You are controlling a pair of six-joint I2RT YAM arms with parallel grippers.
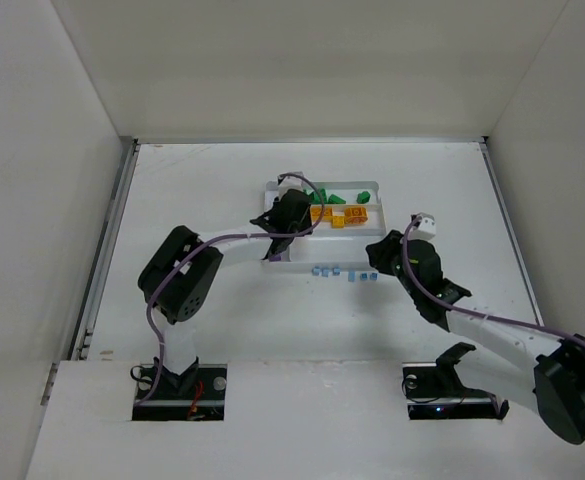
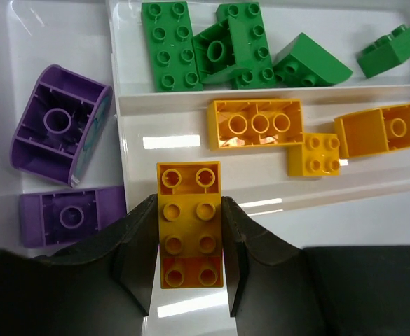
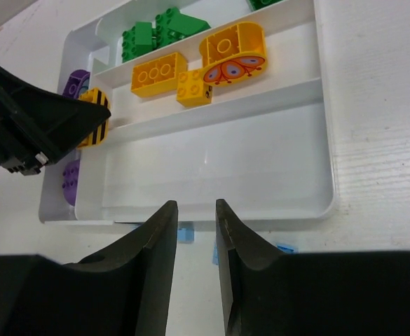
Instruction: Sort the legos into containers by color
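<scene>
The white tray [image 1: 381, 203] lies at mid-table. In the left wrist view its far long section holds several green legos [image 2: 169, 45], the middle one three yellow-orange legos [image 2: 255, 124], and the narrow side section two purple legos [image 2: 59, 124]. My left gripper [image 2: 189, 210] is shut on a yellow-orange brick [image 2: 188, 180] above the middle section's left end; it is hidden in the top view [image 1: 290, 213]. My right gripper [image 3: 195, 208] is open and empty, low over the table just before the tray's near wall [image 3: 190, 215]. Tiny light-blue legos [image 1: 323, 270] lie there.
The tray's nearest long section [image 3: 212, 168] holds nothing. More light-blue bricks [image 1: 363, 276] lie on the table by my right gripper [image 1: 384, 249]. The left arm [image 3: 29, 129] reaches over the tray's left end. White walls close in the table.
</scene>
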